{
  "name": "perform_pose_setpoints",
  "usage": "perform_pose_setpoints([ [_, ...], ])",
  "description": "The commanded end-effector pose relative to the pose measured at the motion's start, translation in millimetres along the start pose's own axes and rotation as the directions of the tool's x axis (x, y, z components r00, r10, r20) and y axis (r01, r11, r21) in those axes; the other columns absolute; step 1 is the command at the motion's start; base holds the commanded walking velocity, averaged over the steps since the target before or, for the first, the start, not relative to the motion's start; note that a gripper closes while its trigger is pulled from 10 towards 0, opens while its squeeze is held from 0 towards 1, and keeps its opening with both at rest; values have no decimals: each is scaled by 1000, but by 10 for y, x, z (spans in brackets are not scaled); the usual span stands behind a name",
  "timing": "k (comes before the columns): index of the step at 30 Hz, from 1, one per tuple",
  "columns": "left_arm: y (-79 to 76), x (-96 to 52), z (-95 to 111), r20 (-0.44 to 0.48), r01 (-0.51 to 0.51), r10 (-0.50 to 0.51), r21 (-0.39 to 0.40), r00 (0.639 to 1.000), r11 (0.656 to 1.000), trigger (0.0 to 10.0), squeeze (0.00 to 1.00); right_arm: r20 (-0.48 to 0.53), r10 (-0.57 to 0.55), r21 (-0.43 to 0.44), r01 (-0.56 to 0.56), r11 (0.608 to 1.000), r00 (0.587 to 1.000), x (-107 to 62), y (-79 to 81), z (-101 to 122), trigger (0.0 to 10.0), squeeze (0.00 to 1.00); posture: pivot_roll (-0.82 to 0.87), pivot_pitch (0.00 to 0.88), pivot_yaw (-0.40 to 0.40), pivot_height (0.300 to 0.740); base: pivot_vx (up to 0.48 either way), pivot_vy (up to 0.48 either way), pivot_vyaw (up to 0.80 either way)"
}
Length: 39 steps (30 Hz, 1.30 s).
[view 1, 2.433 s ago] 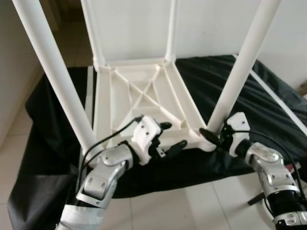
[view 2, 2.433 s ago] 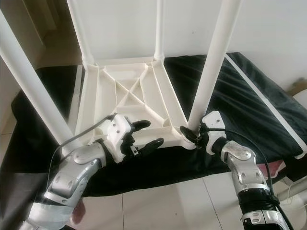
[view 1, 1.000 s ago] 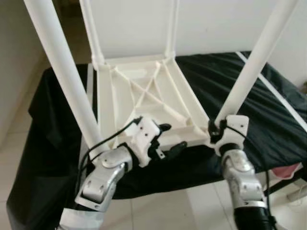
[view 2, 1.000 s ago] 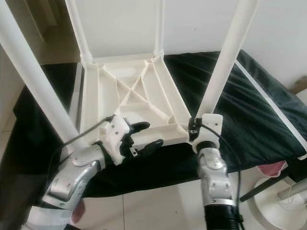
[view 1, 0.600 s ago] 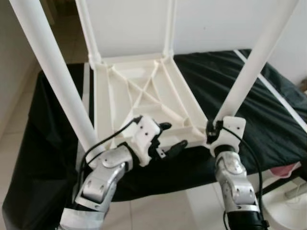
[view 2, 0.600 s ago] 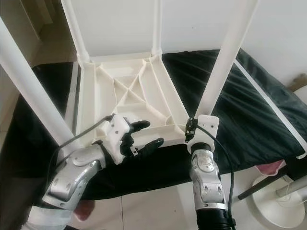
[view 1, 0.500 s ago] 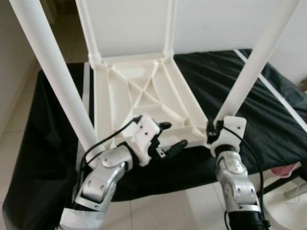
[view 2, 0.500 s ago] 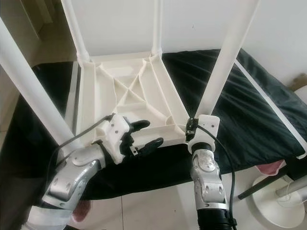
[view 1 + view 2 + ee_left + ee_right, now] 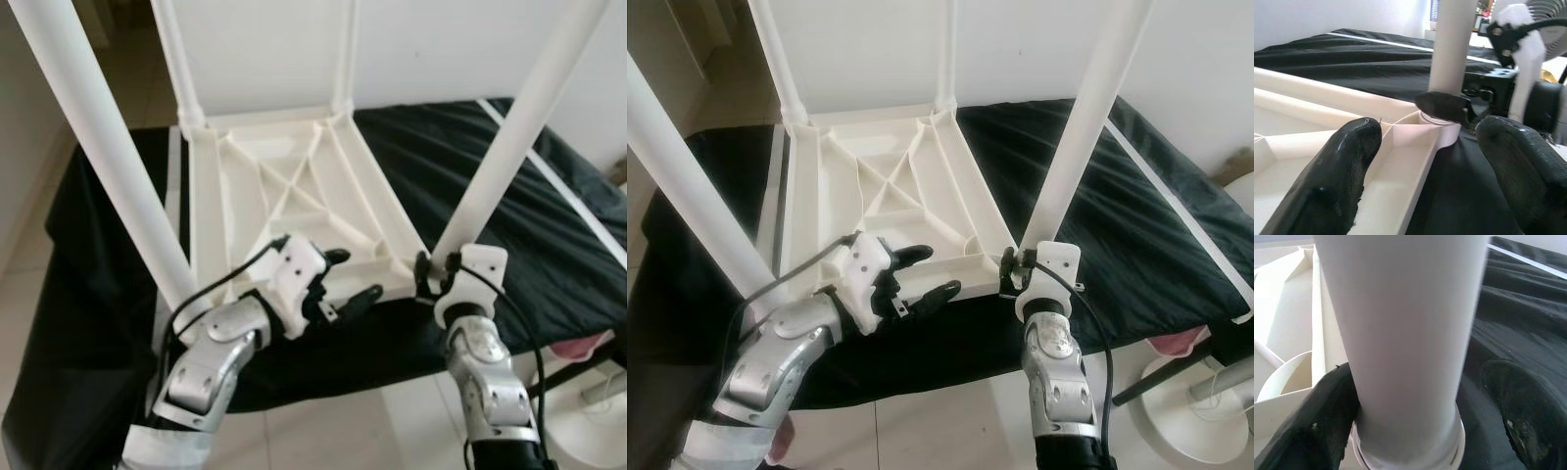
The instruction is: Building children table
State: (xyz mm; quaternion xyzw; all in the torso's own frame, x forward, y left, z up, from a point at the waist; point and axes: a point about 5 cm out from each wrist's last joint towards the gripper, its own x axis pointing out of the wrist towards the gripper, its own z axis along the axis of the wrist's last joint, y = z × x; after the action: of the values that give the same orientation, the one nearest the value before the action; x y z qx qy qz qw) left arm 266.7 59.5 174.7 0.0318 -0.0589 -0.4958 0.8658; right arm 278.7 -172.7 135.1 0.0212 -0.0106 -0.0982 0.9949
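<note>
Resting upside down on a black cloth-covered surface (image 9: 88,294), the white plastic children's table top (image 9: 294,196) is showing its ribbed underside, with four white tubular legs rising from its corners; the near-left leg (image 9: 108,147) is standing close to the cloth's left edge. The left gripper (image 9: 338,277) is hovering over the near rim of the table top, fingers spread wide and holding nothing, much as it was a moment ago. Further right, the right gripper (image 9: 431,277) is now sitting slightly lower at the base of the near-right leg (image 9: 519,127), its wrist more squarely under the socket than in the earlier frames; in the right wrist view one finger (image 9: 1327,421) is touching the leg while the other is standing apart, so the grip is looking loose (probably re-seating for another twist or push). That suggests the last leg is being tightened and the build is nearly finished. Open cloth is lying to the right, with a pink object, a black bar and white fan base (image 9: 1205,411) near the right elbow.
</note>
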Motion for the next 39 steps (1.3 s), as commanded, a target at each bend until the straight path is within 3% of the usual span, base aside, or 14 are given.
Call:
perform_pose_setpoints([
  [1,19,-10,31,17,-37,37,-17,999,999,10000,0,0,-26,-13,26,1000,1000,-62,-72,-24,10000,0,12,64,-31,740,0,0,0],
  [8,33,-27,117,80,-34,42,-99,996,995,10000,0,-20,5,-37,-6,999,1000,-201,-20,-89,10000,0,6,65,-40,740,0,0,0],
  [13,105,-132,226,127,-35,55,-158,990,987,10000,0,-3,145,-58,-145,988,989,-463,102,-114,10000,0,1,71,-42,740,0,0,0],
  [22,89,-247,234,85,13,-1,-135,996,991,10000,0,-14,327,-37,-327,944,945,-569,170,-128,10000,0,0,80,-42,740,0,0,0],
  [28,41,-336,190,11,68,-67,-102,998,992,10000,0,0,421,-20,-421,907,907,-529,267,-101,10000,0,9,85,-45,740,0,0,0],
  [30,-59,-380,166,-22,124,-127,-107,992,986,10000,0,9,440,-24,-440,898,898,-451,295,-81,10000,0,20,88,-47,740,0,0,0],
  [36,-227,-486,78,-97,208,-224,-149,970,967,10000,0,19,450,-48,-449,892,893,-325,279,-64,10000,0,34,94,-49,740,0,0,0],
  [39,-312,-625,-22,-168,249,-280,-183,945,951,10000,0,29,420,-47,-418,907,907,-214,237,-57,10000,0,49,99,-52,740,0,0,0],
])
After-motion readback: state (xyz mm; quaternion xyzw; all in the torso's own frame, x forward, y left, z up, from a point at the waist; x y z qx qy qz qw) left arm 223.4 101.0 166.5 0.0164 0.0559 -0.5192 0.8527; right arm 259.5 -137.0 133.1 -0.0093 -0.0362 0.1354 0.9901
